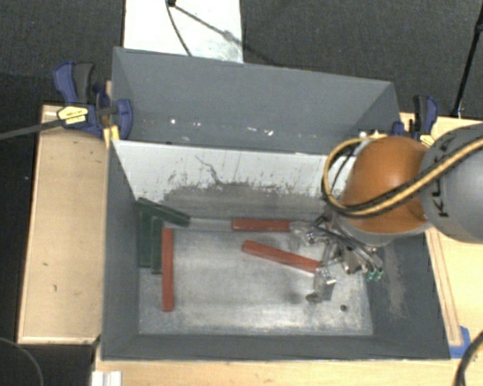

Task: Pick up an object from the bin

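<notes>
- The bin [256, 106] is viewed from above and slightly aslant, all four walls framed.
- Most of its floor is shown leftward of the gripper [322, 286].

You're looking down on a robotics lab test rig, not a home or a shop. A scuffed grey metal bin [256, 106] sits under an industrial robot arm [472, 196] with an orange wrist cover [387, 182]. A loose black cable [23, 129] trails across dark floor covering [39, 17].

Bare floor [226, 298] between red sticks [168, 270]
</notes>
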`<state>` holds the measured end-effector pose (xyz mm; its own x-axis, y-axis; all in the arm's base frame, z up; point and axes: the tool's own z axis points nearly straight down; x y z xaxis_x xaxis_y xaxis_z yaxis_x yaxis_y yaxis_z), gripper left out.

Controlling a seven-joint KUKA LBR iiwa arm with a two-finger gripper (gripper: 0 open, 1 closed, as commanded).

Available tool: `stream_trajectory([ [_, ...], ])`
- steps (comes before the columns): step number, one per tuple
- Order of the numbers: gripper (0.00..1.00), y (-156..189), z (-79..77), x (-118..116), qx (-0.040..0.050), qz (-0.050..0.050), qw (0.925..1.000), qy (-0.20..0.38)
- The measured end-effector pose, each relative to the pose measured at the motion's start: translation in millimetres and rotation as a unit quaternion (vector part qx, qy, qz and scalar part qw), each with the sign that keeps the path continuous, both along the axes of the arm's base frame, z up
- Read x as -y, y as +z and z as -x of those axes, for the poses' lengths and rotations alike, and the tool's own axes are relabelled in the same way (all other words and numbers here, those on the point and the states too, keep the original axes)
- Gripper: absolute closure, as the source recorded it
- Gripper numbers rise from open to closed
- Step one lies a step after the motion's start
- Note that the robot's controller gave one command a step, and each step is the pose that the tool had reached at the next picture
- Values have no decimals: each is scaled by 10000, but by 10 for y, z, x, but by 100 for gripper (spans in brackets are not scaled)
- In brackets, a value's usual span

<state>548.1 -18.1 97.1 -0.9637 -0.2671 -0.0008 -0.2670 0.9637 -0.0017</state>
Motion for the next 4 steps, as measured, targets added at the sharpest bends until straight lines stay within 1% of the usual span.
stream_trajectory([
  [1,0,-277,-280,175,15,-7,9995,306],
  [2,100,-263,-279,164,19,-11,9995,305],
  [3,100,1018,-420,377,53,2,9989,457],
  [4,100,2097,-181,33,47,-1,9854,1699],
])
